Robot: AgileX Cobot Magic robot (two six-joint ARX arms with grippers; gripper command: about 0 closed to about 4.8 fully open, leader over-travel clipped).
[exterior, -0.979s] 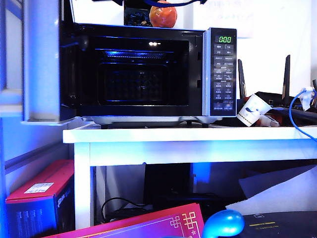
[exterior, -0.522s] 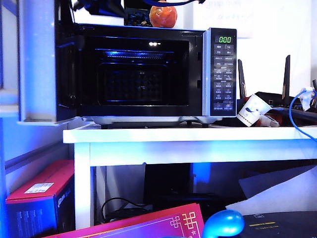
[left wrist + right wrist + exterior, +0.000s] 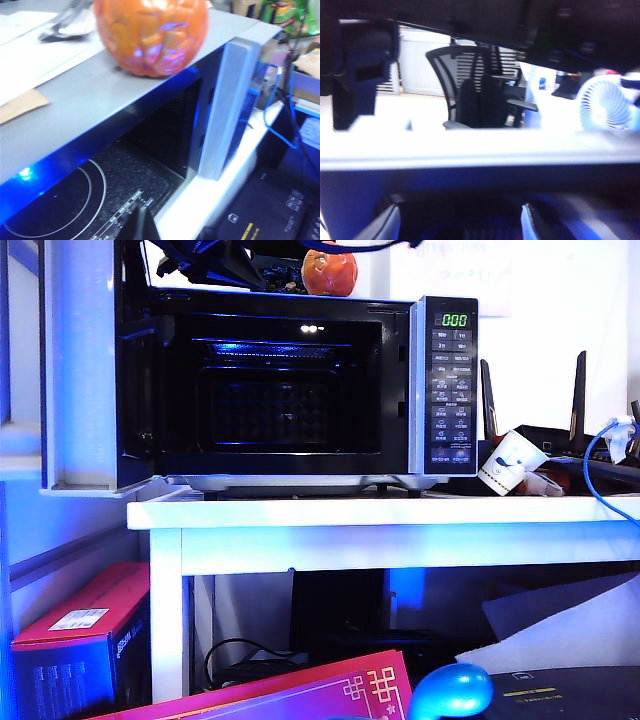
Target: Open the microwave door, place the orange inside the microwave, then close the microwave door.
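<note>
Black glass and silver trim make up the microwave (image 3: 300, 385), which stands on a white table (image 3: 380, 512) with its door (image 3: 80, 370) swung wide open at the left of the exterior view, edge-on to the camera. Its cavity is lit blue, and the green display (image 3: 454, 320) glows above the button panel.

On the microwave's roof sits the orange (image 3: 329, 272) — glossy, resting on the grey top near the front edge. The left gripper (image 3: 215, 262) hangs above the roof just beside the orange, on the door side of it; in the left wrist view the orange (image 3: 151, 34) fills the space right ahead, touching nothing but the roof, with the open cavity and a flat, dark surface marked with circles below. Only one dark fingertip (image 3: 142, 225) shows there, and that gripper is shut on nothing.

The right gripper (image 3: 460, 227) is blurred — its two pale fingers (image 3: 382, 225) stand clearly apart with nothing between them, beneath a pale ledge, and an office chair (image 3: 480, 95) stands beyond it.
</note>
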